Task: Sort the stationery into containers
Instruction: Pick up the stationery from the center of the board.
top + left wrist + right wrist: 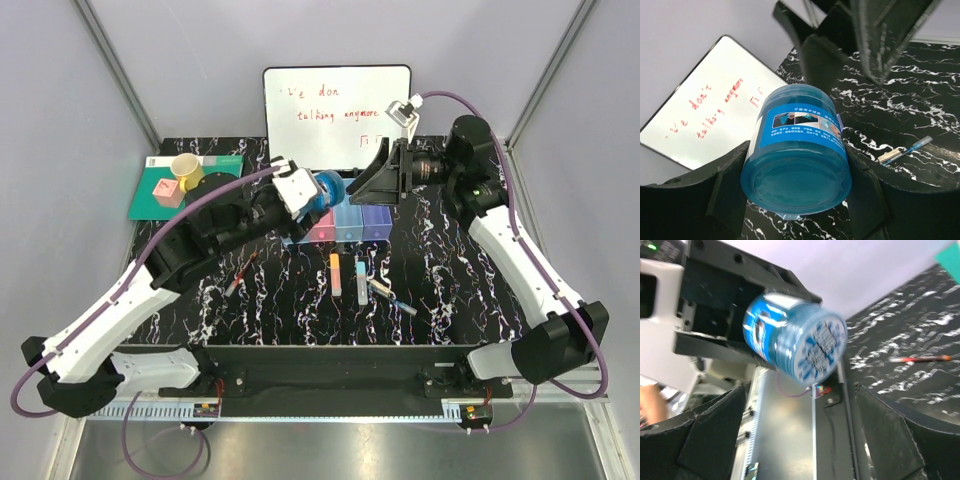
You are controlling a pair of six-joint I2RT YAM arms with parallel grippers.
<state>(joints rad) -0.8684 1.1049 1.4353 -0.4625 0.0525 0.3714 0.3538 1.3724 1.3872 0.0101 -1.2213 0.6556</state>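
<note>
My left gripper [312,195] is shut on a round blue translucent jar [325,193] and holds it on its side high above the left end of the row of joined bins [362,222], coloured pink, blue and purple. The left wrist view shows the jar [797,155] clamped between both fingers. My right gripper [362,182] is open and empty, facing the jar [795,337] from the right. On the table lie a dark-red pen [240,275], an orange marker [336,272], a light-blue marker [361,280] and small white and blue pens [388,294].
A whiteboard [337,115] with red writing leans at the back. A green mat [150,195] at the back left carries a yellow cup [186,170] and a pink cube [165,188]. Grey walls enclose the table.
</note>
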